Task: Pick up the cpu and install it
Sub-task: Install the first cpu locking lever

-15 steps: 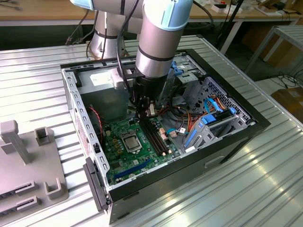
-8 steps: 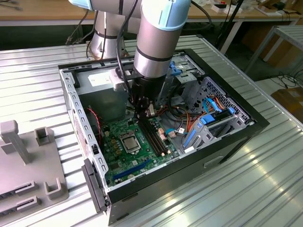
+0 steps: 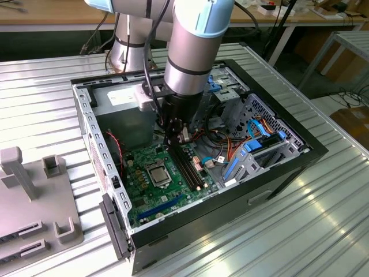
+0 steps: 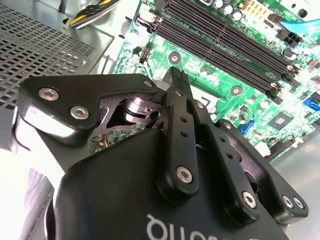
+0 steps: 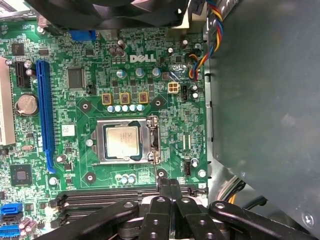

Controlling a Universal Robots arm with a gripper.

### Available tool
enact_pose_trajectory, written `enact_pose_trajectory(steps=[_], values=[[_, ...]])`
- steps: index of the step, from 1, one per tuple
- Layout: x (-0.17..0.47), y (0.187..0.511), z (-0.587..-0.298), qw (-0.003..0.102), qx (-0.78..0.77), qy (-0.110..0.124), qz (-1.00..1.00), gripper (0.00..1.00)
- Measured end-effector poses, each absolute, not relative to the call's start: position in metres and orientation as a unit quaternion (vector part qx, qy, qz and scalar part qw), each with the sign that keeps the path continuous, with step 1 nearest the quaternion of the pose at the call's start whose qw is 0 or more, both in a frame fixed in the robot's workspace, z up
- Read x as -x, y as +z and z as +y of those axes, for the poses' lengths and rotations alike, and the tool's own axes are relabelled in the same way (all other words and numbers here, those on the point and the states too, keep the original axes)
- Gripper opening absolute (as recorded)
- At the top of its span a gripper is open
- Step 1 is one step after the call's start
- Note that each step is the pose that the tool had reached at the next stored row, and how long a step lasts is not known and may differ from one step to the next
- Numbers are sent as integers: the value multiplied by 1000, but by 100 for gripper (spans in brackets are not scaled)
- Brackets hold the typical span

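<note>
With the arm reaching down into the open computer case, the gripper hangs just above the green motherboard, over the black memory slots that run beside the socket. In both wrist views the fingers are pressed together with no gap and nothing between them, so the claw is closed and empty. The cpu, a silver-grey square, lies flat inside the metal-framed socket, mid-board; in the exterior view the socket sits just to the exterior view's left of the slots and nearer than the gripper tip. Judging by that, the pick and the placing look done: the chip sits square in its seat. Whether the retention frame is latched down cannot be told. The gripper is near the socket but not touching it or the chip. A grey fixture block rests on the table at the exterior view's left, well apart from the case.
</note>
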State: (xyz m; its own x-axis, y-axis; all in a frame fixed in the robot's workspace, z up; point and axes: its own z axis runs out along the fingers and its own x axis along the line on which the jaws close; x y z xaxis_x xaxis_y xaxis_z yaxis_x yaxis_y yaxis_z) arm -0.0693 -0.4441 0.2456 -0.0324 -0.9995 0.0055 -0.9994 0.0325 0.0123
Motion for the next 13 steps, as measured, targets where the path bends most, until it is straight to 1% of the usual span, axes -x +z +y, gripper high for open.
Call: enact_pose_trajectory(steps=[10,13], values=[[68,246,-450,6,-696,-3,-718,11],[77,246,-459,6,-712,-3,-702,11]])
